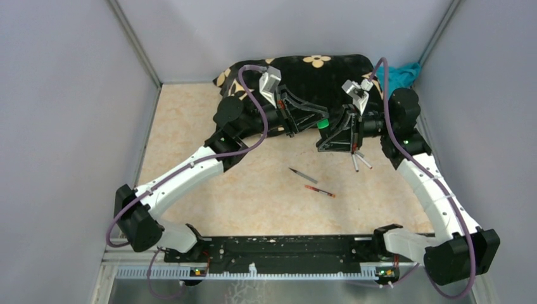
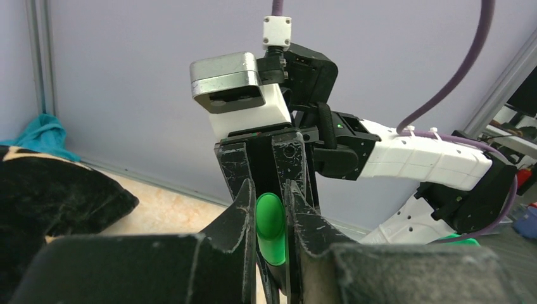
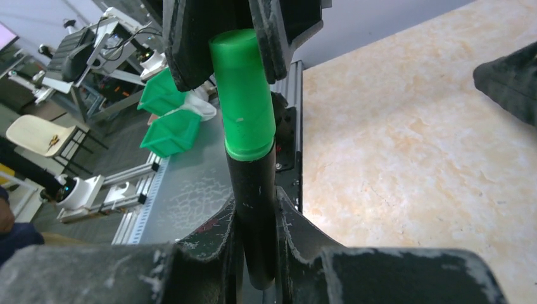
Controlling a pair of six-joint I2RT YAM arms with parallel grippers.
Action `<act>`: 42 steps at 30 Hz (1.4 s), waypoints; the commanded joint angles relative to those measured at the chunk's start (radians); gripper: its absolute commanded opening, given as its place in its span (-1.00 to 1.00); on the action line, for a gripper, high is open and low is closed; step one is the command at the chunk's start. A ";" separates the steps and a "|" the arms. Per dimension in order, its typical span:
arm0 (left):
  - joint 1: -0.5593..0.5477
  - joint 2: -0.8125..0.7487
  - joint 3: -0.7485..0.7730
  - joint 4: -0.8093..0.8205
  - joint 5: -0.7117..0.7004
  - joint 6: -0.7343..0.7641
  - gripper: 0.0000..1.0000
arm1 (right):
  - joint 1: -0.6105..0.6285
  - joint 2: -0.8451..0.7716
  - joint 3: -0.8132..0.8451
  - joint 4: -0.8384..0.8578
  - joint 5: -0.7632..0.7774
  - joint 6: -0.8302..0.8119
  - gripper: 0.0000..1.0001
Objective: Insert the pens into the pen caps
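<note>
Your top external view looks down from above and behind the arm bases (image 1: 183, 239), far enough back to take in the whole table (image 1: 253, 202). Your left wrist view sits close behind its own fingers (image 2: 237, 215), facing across at the right arm (image 2: 418, 158) and the wall. Your right wrist view, equally close, looks along its fingers (image 3: 209, 244) toward the table's near edge and the room beyond. All three share the green cap (image 1: 323, 124); the wrist views face it from opposite sides, the right one along the black marker (image 3: 253, 209).
</note>
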 commanded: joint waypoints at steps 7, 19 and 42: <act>-0.158 0.098 -0.144 -0.715 0.507 0.094 -1.00 | -0.033 0.028 0.315 -0.151 0.464 -0.339 -1.00; -0.158 0.088 -0.250 -0.378 0.640 -0.170 -1.00 | -0.022 0.035 0.180 0.356 0.260 0.126 -1.00; -0.032 -0.059 -0.145 -0.172 0.160 -0.322 -0.18 | 0.020 -0.066 0.007 0.003 0.214 -0.242 -1.00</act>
